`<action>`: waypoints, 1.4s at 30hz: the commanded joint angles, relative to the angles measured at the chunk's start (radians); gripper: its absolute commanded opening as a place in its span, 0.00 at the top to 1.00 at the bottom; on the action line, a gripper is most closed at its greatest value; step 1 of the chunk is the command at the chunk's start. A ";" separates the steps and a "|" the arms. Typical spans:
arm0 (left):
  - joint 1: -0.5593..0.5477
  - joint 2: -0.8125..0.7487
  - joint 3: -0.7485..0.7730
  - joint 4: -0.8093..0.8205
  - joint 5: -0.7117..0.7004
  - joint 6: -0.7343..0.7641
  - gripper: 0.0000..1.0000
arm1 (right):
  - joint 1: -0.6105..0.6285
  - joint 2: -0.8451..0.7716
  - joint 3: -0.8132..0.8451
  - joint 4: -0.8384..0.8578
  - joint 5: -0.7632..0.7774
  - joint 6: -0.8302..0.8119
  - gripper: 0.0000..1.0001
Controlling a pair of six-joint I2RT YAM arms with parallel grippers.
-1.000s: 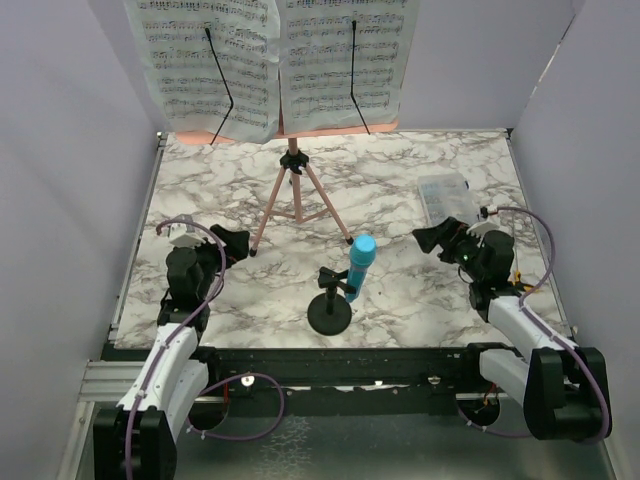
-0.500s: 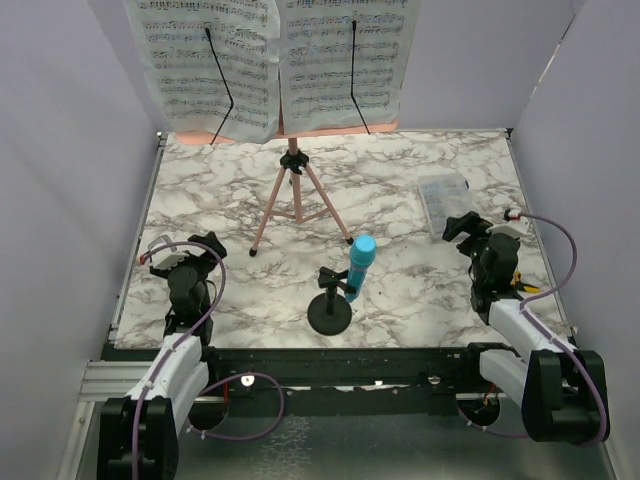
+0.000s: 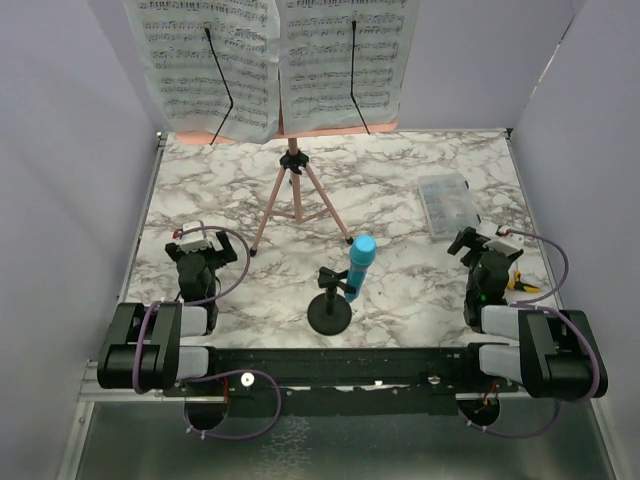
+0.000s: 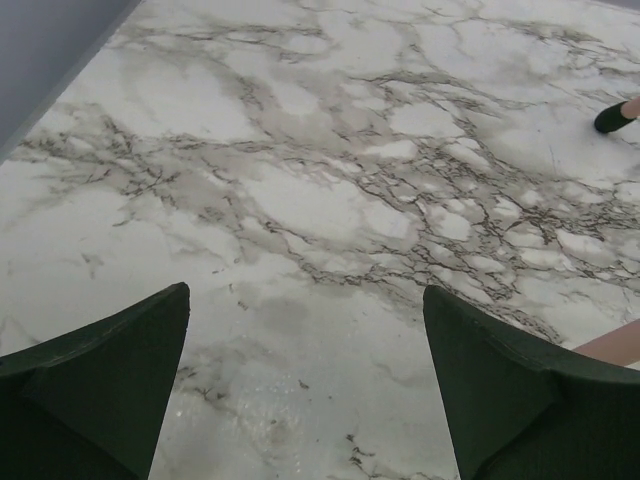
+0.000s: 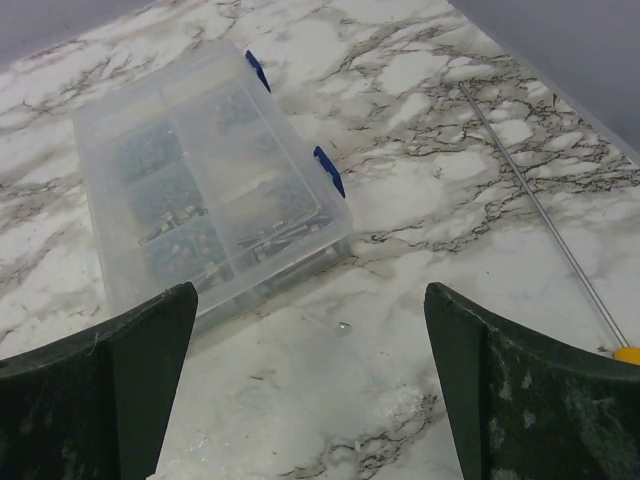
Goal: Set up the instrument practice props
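The pink music stand [image 3: 269, 210] is up on its thin tripod legs at the back of the marble table. Two white sheet-music pages [image 3: 210, 65] [image 3: 345, 60] rest side by side on it under black clips. A blue microphone [image 3: 360, 260] leans upright in the clip of the small black round-based mic stand [image 3: 329, 315] at the front centre. My left gripper [image 3: 205, 250] [image 4: 305, 300] is open over bare marble, left of the tripod. One black tripod foot [image 4: 612, 118] shows far right in its view. My right gripper [image 3: 480, 245] [image 5: 310, 300] is open and empty.
A clear plastic compartment box [image 3: 447, 203] [image 5: 205, 185] lies just ahead of the right gripper. A thin metal rod with a yellow end [image 5: 540, 200] lies near the table's right edge. Grey walls close in the table on both sides.
Both arms have folded back toward their bases, the open grippers staying about as far from the table's front edge. The props have not moved.
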 commanded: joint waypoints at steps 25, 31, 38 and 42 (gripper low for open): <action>0.005 0.404 0.090 0.459 0.097 0.044 0.01 | 0.002 0.360 0.132 0.308 -0.234 -0.241 0.00; 0.001 0.403 0.124 0.397 0.115 0.062 0.01 | 0.002 0.355 0.139 0.291 -0.242 -0.238 0.00; -0.013 0.403 0.153 0.338 0.117 0.084 0.01 | 0.002 0.356 0.139 0.293 -0.242 -0.238 0.00; -0.016 0.402 0.160 0.327 0.123 0.089 0.01 | 0.002 0.356 0.139 0.292 -0.242 -0.238 0.00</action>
